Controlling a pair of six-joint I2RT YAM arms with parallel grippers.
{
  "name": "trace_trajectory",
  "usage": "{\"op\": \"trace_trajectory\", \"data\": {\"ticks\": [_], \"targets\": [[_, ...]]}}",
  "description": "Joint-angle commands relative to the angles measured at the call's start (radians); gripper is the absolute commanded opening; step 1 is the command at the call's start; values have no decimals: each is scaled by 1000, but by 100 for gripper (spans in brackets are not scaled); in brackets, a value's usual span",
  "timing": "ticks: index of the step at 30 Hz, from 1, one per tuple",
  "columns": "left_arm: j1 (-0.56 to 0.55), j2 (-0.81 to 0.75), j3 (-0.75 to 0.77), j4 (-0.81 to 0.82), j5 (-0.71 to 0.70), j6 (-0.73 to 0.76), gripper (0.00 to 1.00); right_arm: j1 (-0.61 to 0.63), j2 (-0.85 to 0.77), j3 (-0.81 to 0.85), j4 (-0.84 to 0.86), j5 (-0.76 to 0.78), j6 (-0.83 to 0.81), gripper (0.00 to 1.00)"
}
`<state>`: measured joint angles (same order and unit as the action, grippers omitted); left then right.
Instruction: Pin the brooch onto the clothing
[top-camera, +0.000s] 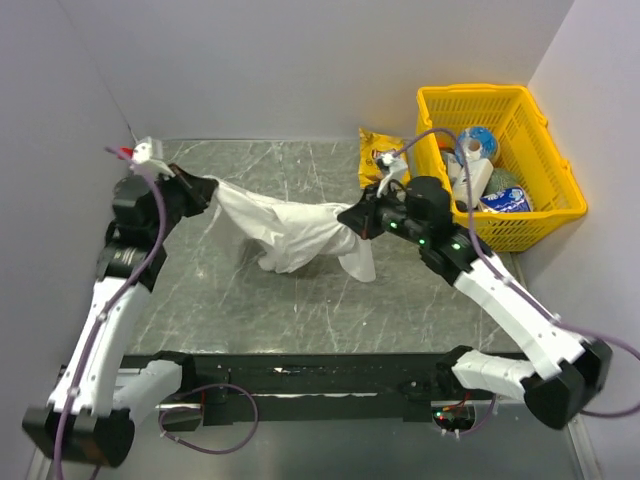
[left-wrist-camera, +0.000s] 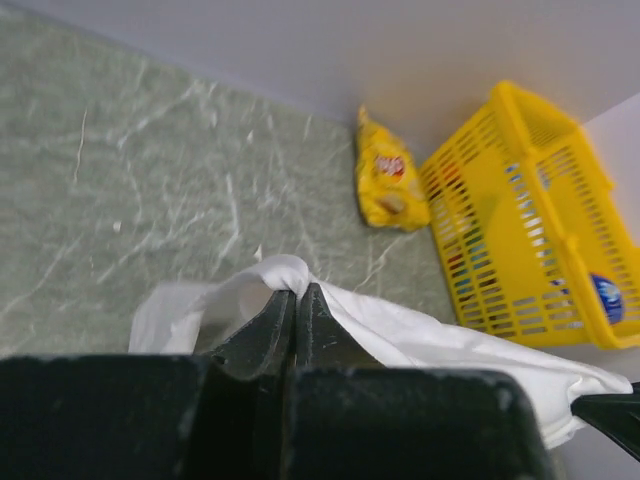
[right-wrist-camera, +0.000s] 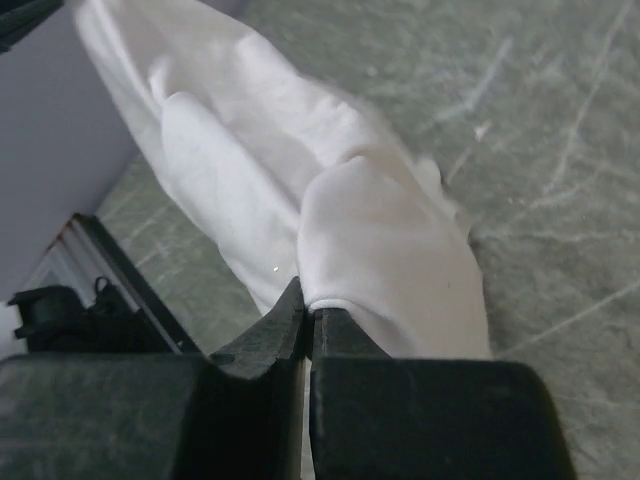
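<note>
1 yellow basket (top-camera: 562, 196) stood at the far right of the table (top-camera: 300, 300), against the wall. Inside it lay a blue-and-white roll (top-camera: 478, 143), a white bottle (top-camera: 470, 180) and a blue-and-white packet (top-camera: 506, 201); what else it held I could not tell. Just outside its left wall lay a yellow crisp bag (top-camera: 378, 158).

The white shirt (top-camera: 290, 232) hung bunched between the 2 arms, its lower folds sagging towards the table; whether they touched it I could not tell. The left gripper (top-camera: 207, 190) had its fingers pinched tight on 1 end of the shirt. The right gripper (top-camera: 352, 218) was pinched tight on the other end.

Only the top view showed what was in the basket and the whole span of the shirt. The left wrist view gave the basket from the side, blurred, its contents mere coloured patches through the mesh, but it showed cloth folded over the closed fingertips. The right wrist view showed neither basket nor bag. It showed a rounded fold of shirt caught in the fingers, and a black rail (right-wrist-camera: 130, 280) at lower left. The brooch could not be made out in any view.
</note>
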<state>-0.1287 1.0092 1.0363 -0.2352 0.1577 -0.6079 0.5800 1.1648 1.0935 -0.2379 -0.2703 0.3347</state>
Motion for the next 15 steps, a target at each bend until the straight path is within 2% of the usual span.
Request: {"op": "trace_trajectory", "data": {"ticks": [1, 5, 9, 11, 15], "targets": [[1, -152, 77, -24, -29, 28, 1, 3, -129, 46, -66, -160, -75, 0], [0, -218, 114, -27, 9, 27, 1, 4, -221, 39, -43, -230, -77, 0], [0, -215, 126, -12, 6, 8, 1, 3, -258, 16, -6, -181, -75, 1], [1, -184, 128, -12, -4, 5, 1, 3, -237, 13, -12, -103, -80, 2], [0, -37, 116, -4, 3, 0, 1, -3, -82, 8, 5, -23, -118, 4]]}}
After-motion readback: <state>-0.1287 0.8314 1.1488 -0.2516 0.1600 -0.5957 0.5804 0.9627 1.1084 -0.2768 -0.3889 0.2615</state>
